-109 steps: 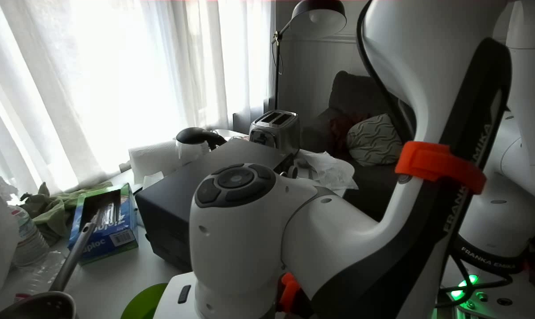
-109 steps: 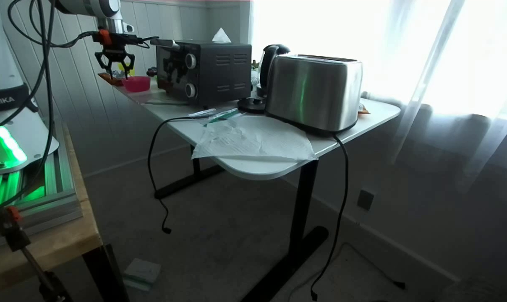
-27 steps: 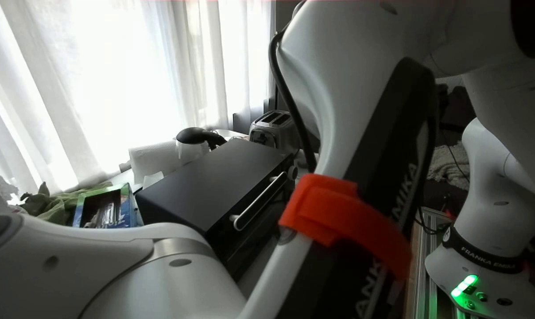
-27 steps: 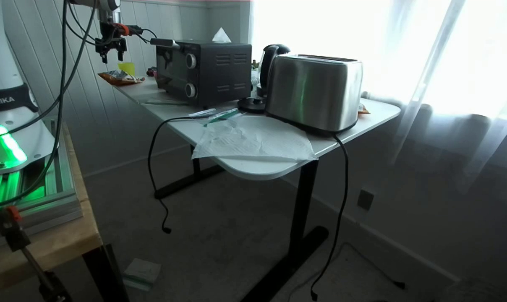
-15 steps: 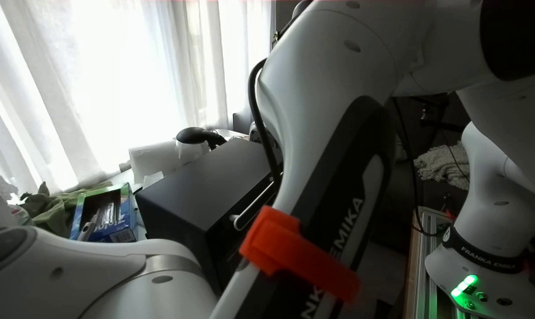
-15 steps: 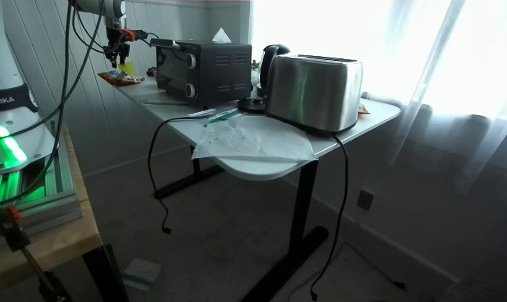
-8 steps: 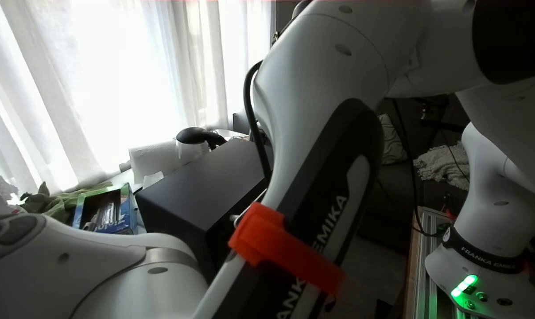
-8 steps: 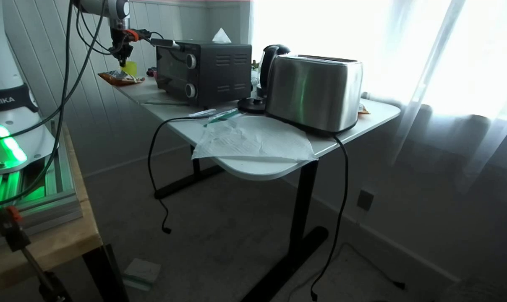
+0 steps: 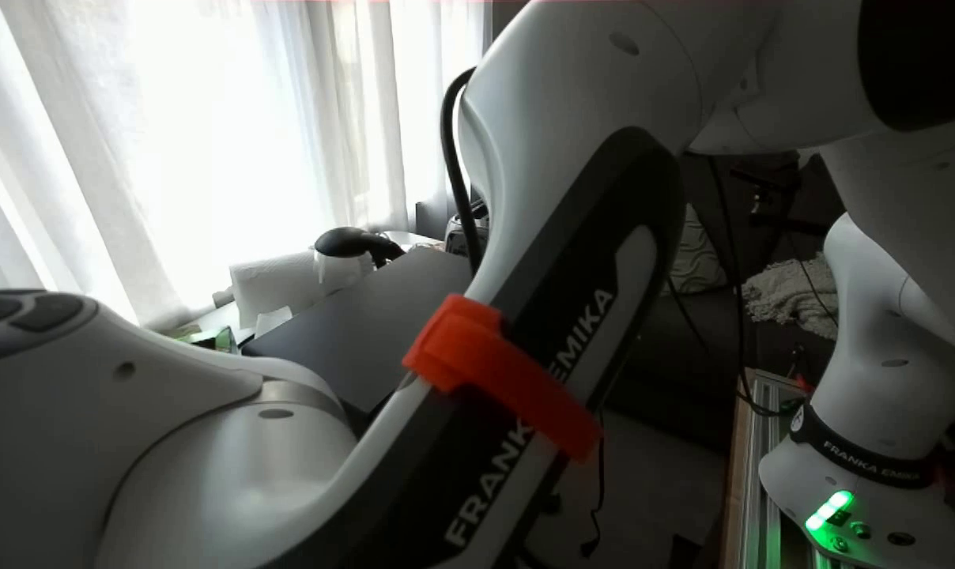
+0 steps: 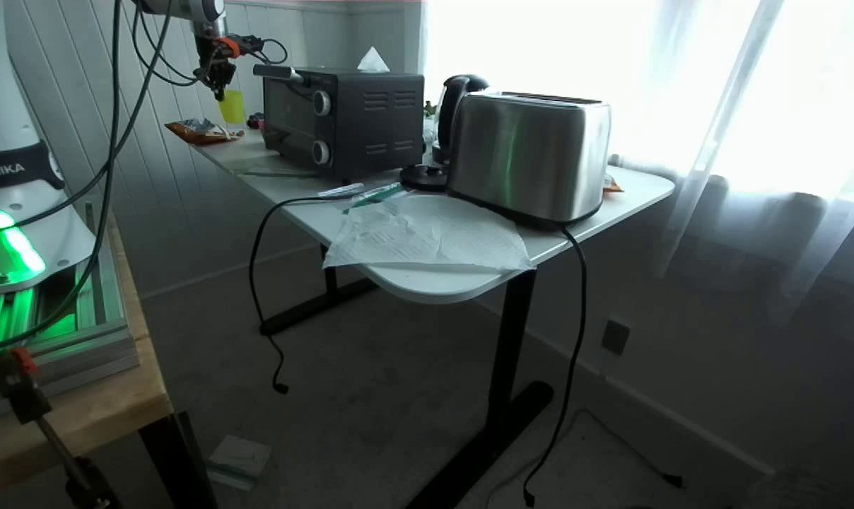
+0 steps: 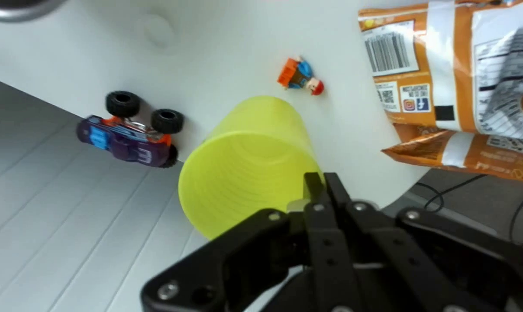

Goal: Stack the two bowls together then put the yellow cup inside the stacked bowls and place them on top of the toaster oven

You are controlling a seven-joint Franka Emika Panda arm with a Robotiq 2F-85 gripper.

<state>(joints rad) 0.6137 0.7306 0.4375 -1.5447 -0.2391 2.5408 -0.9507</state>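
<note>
The yellow cup (image 11: 244, 173) hangs tilted from my gripper (image 11: 321, 174), its open mouth facing the wrist camera. One finger sits inside the cup and one outside, pinching its wall near the rim. In an exterior view the cup (image 10: 232, 107) is raised a little above the far end of the table, with the gripper (image 10: 219, 95) at its upper edge. Right of it there stands the black toaster oven (image 10: 349, 120), whose flat top (image 9: 367, 316) is partly covered by the arm in an exterior view. Both bowls are out of view or hidden.
Below the cup lie a toy truck (image 11: 131, 134), a small figurine (image 11: 299, 77) and an orange snack bag (image 11: 443, 65). A dark rimmed vessel (image 11: 19, 13) shows at a corner. Beyond the oven are a kettle (image 10: 455, 106) and a silver toaster (image 10: 529, 155).
The jaws have closed on the yellow cup's wall, and the cup has risen and shifted toward the oven. Seven seconds ago a pinkish-red bowl stood under the gripper; it no longer shows.
</note>
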